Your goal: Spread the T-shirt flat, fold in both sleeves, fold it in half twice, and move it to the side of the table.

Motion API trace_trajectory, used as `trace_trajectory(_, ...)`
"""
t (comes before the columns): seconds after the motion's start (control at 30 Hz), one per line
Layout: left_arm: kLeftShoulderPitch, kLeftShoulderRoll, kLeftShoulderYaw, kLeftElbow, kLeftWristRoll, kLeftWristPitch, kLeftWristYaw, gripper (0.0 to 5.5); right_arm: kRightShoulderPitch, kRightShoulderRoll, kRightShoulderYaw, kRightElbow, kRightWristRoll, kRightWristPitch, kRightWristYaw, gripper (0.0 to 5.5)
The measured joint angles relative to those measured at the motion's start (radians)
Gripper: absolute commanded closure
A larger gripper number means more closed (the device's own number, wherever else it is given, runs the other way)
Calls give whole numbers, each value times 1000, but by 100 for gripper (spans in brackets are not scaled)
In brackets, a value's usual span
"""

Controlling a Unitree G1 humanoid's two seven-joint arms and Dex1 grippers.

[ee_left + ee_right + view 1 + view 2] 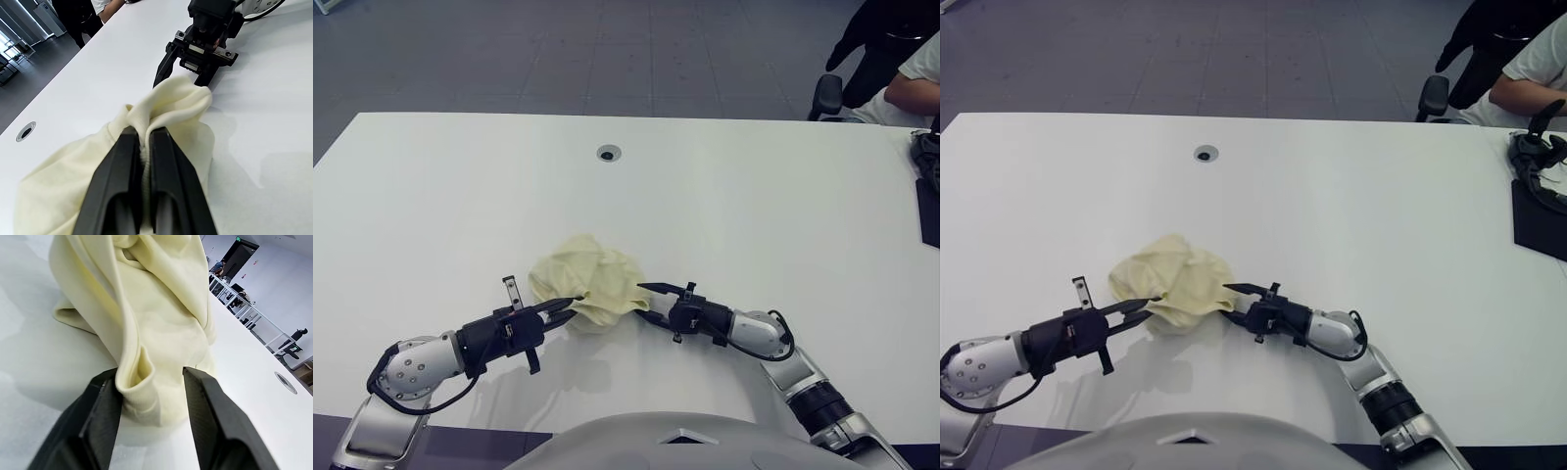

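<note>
Left wrist view has the left fingers (120, 171) clenched on a fold of the crumpled T-shirt (63, 191), heaped on the worktop's (754, 196) near half. Parted, the right fingers (100, 411) straddle its edge; the cloth lies at their 10 o'clock.

Silver arms, left tool (570, 305) and right tool (644, 301) black.
Left arm (416, 370) screw-dotted, right arm (754, 331) looped with black cable.

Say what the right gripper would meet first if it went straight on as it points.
The crumpled T-shirt: a fold sits between the right gripper's open fingers. Beyond that, probably the left gripper.
</note>
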Motion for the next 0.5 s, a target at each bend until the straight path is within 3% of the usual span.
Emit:
trace_trajectory(0.3,6,0,0,-2,0,-10,0,544,-1,-2,2,4,-26,-18,-28,545)
trace_trajectory(0.33,5,-1,0,-2,0,-10,0,508,-1,-2,2,4,-29,-20,-29,550)
trace_trajectory(0.5,8,-5,-3,-19,-29,-13,-9,431,-3,-3,1,9,-34,-27,-36,550)
